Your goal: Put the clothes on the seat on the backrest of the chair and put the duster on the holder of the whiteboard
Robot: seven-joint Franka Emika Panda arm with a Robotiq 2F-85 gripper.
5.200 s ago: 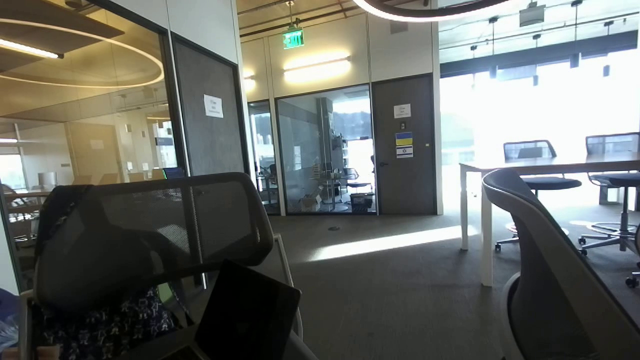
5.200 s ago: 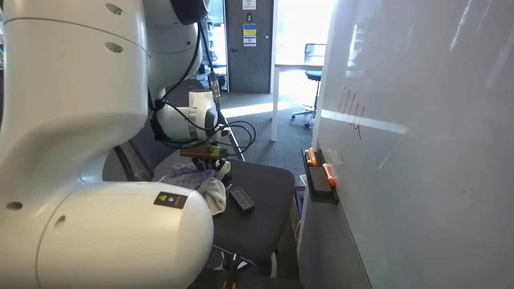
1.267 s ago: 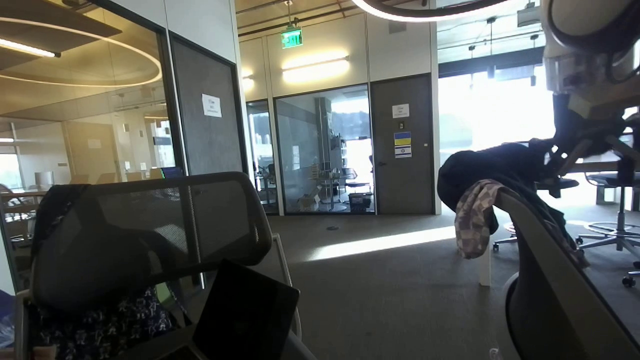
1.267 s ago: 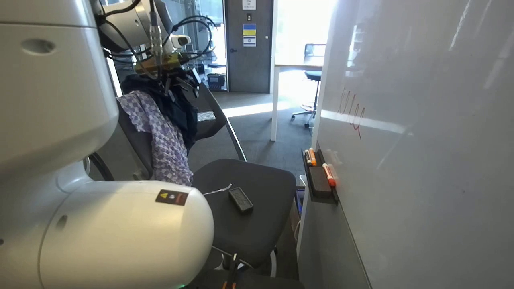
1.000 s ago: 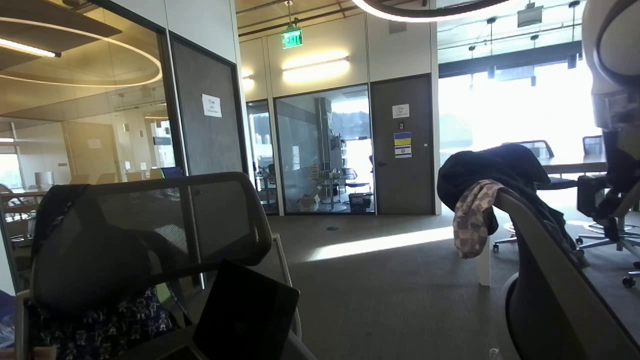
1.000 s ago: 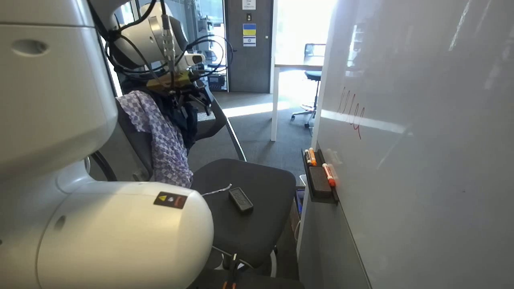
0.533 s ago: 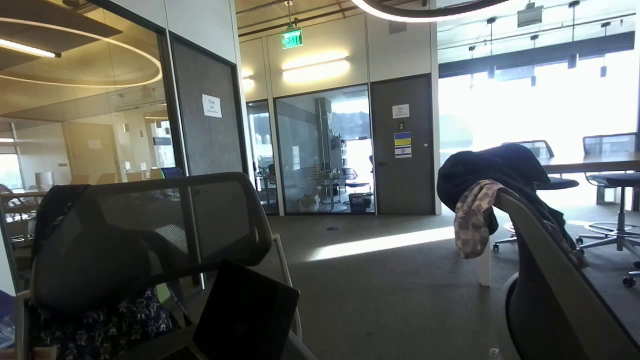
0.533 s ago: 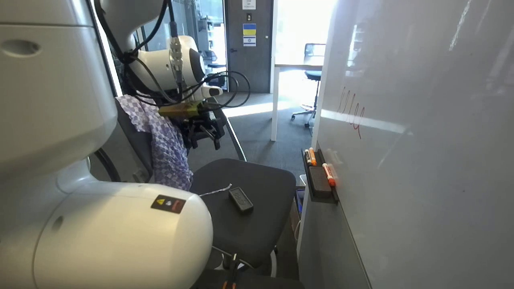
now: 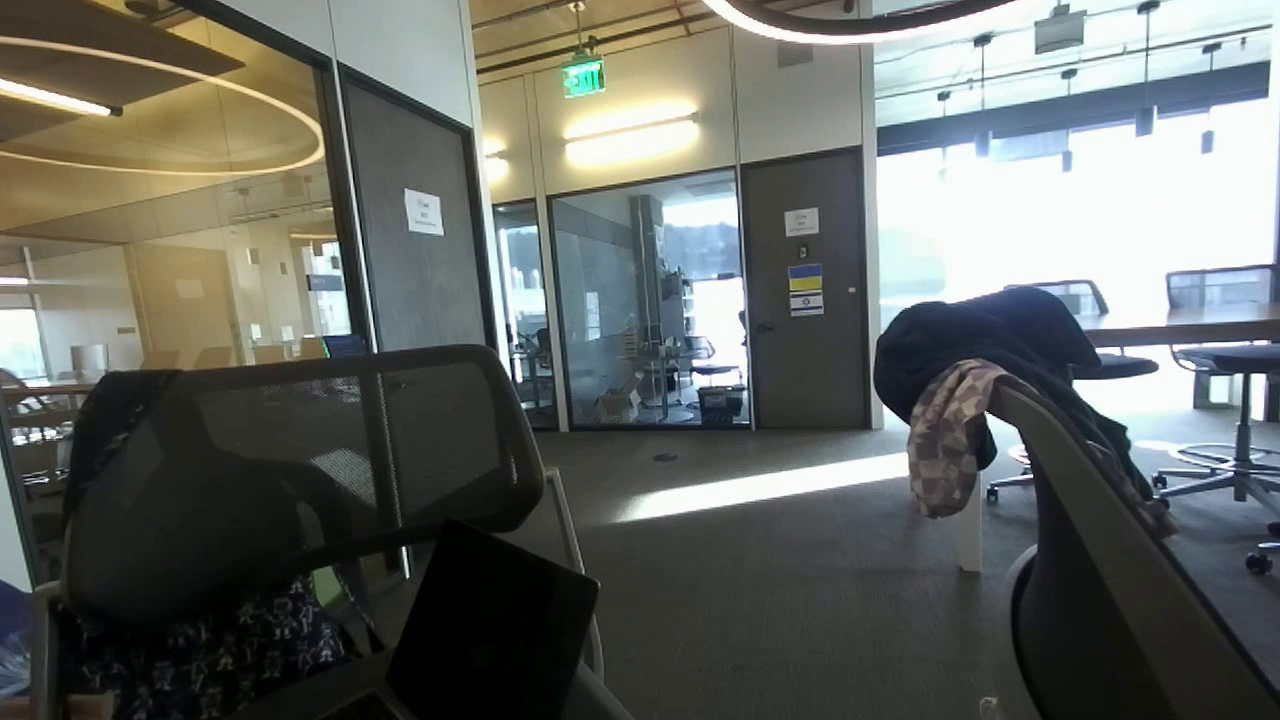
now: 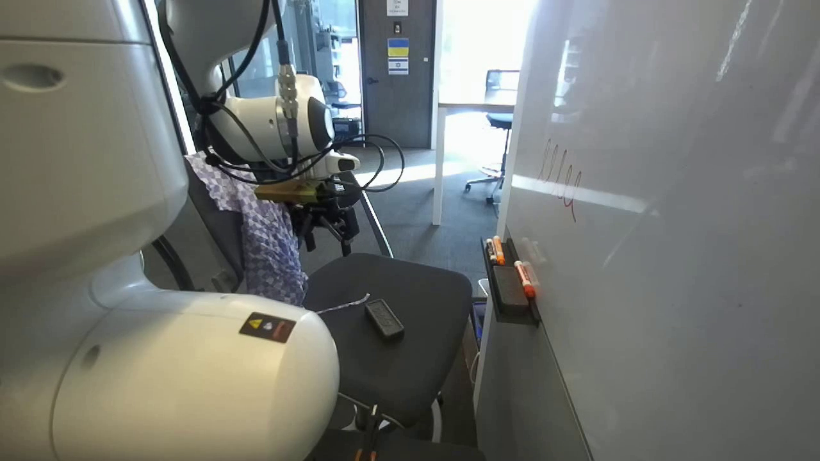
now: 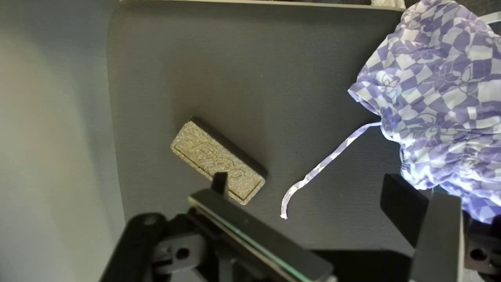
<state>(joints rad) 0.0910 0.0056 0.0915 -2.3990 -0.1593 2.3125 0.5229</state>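
1. gripper (image 10: pixel 328 242) held above the chair seat (image 10: pixel 423 288), near the backrest (image 9: pixel 1090 580). jaws spread wide; in the wrist view the fingers (image 11: pixel 436 235) stand well apart.
2. whiteboard eraser (image 11: pixel 217 158) (task duster) lies flat on the seat, lettering on its upper face. one finger overlaps its edge in the wrist view; an exterior view shows the gripper apart from it.
3. purple-and-white checkered garment (image 10: pixel 272 246) draped over the backrest in both exterior views, lower part hanging to the rear of the seat. thin fabric tie (image 11: pixel 325 161) runs from it onto the seat, end near the eraser.
4. dark navy garment (image 9: pixel 985 330) bunched over the top of the same backrest, touching the checkered one.
5. whiteboard (image 10: pixel 672 269) bears a red scribble (image 10: pixel 561 174). its marker tray (image 10: pixel 517 318) holds a second eraser (image 10: pixel 510 288), a red-capped marker (image 10: pixel 524 278) just beside that, and two more markers (image 10: pixel 498 250) at the far end. seat eraser is well apart from the tray.
6. laptop (image 9: pixel 495 620) on another chair (image 9: pixel 440 440), mesh-backed, in an exterior view.
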